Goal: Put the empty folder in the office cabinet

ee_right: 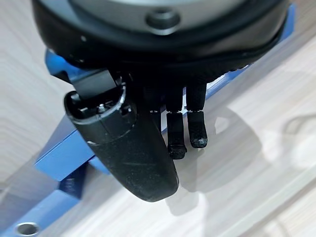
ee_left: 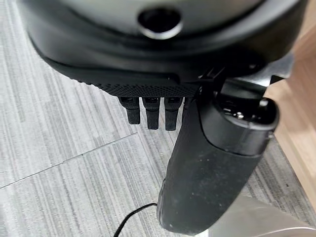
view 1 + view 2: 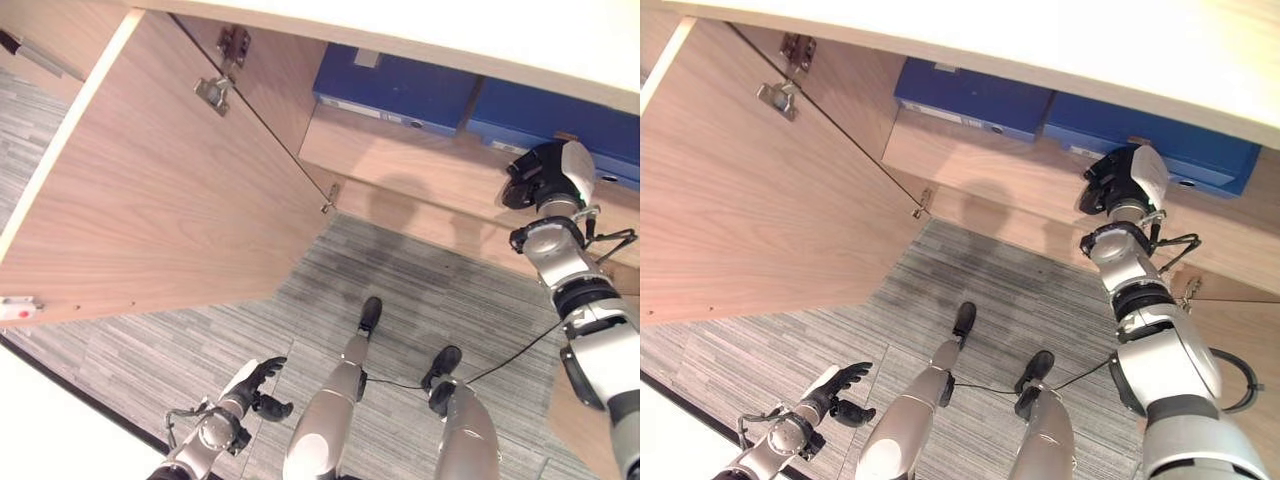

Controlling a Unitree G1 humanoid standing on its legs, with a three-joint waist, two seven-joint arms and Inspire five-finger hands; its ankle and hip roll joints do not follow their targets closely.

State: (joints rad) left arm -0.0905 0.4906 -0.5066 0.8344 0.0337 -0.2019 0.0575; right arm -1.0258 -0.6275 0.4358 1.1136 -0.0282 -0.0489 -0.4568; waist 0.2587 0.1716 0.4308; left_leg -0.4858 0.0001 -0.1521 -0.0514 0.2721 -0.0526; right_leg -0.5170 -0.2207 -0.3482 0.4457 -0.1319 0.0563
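- Lying flat on the cabinet shelf (image 3: pixel 420 165) at the upper right of the head views are two blue folders (image 3: pixel 395 88), side by side. Which one is the task's empty folder I cannot say, but from where I stand it looks already put inside.
- The right hand (image 3: pixel 1120 185) hangs over the shelf board, at the front of the right-hand blue folder (image 3: pixel 1150 135). In its own wrist view that hand (image 1: pixel 163 123) has its fingers (image 1: pixel 197 131) loosely bent and close together, thumb alongside, closing on nothing; the shelf's pale wood shows past them and the blue folder (image 1: pixel 64 153) lies beyond.
- The left hand (image 3: pixel 258 385) sits low at the bottom left of the frame, over the grey carpet (image 3: pixel 180 350), well apart from the cabinet. Its fingers (image 2: pixel 150 116) look relaxed and slightly curled with nothing between them and the thumb.
- The cabinet door (image 3: pixel 160 190) stands wide open across the left of the frame, hinges (image 3: pixel 215 92) showing near the top.
- By my reckoning the placing is done or nearly so: neither hand carries anything. What seems left is drawing the right arm clear of the shelf, and perhaps swinging the door shut, though the task sentence does not ask for that.
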